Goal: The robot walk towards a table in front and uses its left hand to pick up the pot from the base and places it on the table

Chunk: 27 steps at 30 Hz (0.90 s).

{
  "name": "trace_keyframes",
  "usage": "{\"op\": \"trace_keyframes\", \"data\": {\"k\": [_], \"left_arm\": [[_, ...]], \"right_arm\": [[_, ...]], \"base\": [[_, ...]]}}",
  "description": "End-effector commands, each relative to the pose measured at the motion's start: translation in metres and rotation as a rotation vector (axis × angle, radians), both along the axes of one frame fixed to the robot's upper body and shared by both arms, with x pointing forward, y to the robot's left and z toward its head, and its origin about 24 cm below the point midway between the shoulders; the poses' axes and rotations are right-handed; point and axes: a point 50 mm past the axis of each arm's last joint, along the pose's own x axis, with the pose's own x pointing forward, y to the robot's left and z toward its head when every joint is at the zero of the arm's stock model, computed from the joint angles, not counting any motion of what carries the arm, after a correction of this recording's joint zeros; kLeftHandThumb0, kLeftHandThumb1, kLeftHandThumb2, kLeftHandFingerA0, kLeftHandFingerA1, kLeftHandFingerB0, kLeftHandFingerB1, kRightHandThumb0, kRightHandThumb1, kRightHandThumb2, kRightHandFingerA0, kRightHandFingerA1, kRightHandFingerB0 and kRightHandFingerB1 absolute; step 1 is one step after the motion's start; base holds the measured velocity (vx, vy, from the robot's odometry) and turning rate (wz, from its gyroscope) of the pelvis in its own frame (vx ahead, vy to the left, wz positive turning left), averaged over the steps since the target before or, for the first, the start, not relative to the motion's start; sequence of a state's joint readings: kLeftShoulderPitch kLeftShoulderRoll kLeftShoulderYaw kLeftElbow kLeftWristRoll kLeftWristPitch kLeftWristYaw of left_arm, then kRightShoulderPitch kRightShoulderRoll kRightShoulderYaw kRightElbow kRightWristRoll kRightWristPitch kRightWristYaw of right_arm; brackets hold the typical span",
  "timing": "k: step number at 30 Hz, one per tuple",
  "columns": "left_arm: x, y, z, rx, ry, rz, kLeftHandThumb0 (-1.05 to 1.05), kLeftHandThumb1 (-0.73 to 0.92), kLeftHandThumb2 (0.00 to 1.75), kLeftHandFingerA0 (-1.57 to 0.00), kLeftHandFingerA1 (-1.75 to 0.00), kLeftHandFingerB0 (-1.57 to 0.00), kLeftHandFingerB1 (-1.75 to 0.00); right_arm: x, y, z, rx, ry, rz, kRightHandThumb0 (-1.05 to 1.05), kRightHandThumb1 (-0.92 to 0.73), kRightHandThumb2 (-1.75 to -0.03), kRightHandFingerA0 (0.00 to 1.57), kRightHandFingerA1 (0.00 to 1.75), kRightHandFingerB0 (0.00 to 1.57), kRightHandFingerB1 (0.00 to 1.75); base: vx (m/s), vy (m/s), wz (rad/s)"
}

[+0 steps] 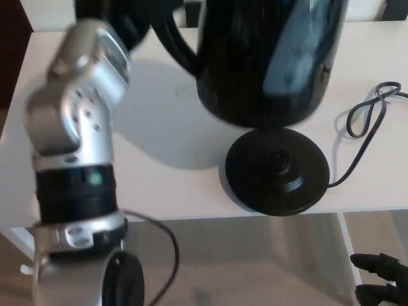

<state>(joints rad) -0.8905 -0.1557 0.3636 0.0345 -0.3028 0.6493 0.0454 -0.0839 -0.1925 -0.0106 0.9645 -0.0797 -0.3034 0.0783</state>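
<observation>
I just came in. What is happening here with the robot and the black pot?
The robot's left hand holds the black pot by its handle, lifted clear of the round base. The base sits empty near the front edge of the white table, its cord looping off to the right. The pot is in the air, not yet set down on the table. The right hand hangs low beside the table, holding nothing.
</observation>
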Motion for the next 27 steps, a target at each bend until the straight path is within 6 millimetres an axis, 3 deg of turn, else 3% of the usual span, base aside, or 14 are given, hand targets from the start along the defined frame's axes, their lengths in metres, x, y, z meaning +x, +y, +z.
{"op": "trace_keyframes", "data": {"k": [1, 3, 7, 9, 14, 19, 27], "left_arm": [[-0.009, 0.014, 0.035, -0.047, -0.066, -0.04, -0.25, 0.84, 0.68, -0.77, -1.43, -0.69, -0.97], [-0.01, 0.024, 0.033, -0.017, -0.067, -0.018, -0.19, 0.89, 0.67, -0.69, -1.52, -0.66, -1.04], [-0.013, 0.043, 0.026, 0.071, -0.082, 0.024, -0.2, 0.89, 0.66, -0.69, -1.58, -0.62, -1.07], [-0.014, 0.053, 0.02, 0.141, -0.082, 0.06, -0.21, 0.87, 0.65, -0.79, -1.47, -0.63, -1.01], [-0.016, 0.075, 0.0, 0.269, -0.069, 0.115, -0.21, 0.83, 0.66, -0.88, -1.37, -0.66, -0.93], [-0.019, 0.097, -0.027, 0.379, -0.025, 0.165, -0.23, 0.82, 0.67, -0.77, -1.53, -0.64, -1.0], [-0.016, 0.105, -0.068, 0.51, 0.051, 0.155, -0.22, 0.8, 0.68, -0.8, -1.52, -0.68, -0.97]], "right_arm": [[0.001, -0.005, 0.003, -0.032, 0.01, -0.003, -0.07, -0.72, -0.6, 0.49, 0.49, 0.47, 0.47], [0.001, -0.005, 0.003, -0.027, 0.01, -0.005, -0.06, -0.73, -0.6, 0.49, 0.49, 0.47, 0.47], [0.001, -0.004, 0.004, -0.032, 0.012, 0.006, -0.06, -0.73, -0.6, 0.49, 0.49, 0.47, 0.46], [0.003, -0.003, 0.004, -0.027, 0.008, 0.005, -0.07, -0.73, -0.61, 0.48, 0.49, 0.46, 0.47], [0.006, -0.003, 0.005, -0.025, 0.011, 0.01, -0.06, -0.74, -0.61, 0.48, 0.48, 0.46, 0.46], [0.002, -0.002, 0.003, -0.024, 0.015, 0.026, -0.07, -0.74, -0.61, 0.47, 0.49, 0.45, 0.47], [-0.005, -0.01, 0.003, -0.039, 0.016, 0.001, -0.05, -0.73, -0.61, 0.49, 0.48, 0.47, 0.46]], "base": [[0.0, 0.0, 0.0], [0.0, 0.0, 0.0], [0.0, 0.0, 0.0], [0.0, 0.0, 0.0], [0.0, 0.0, 0.0], [0.0, 0.0, 0.0], [0.0, 0.0, 0.0]]}}
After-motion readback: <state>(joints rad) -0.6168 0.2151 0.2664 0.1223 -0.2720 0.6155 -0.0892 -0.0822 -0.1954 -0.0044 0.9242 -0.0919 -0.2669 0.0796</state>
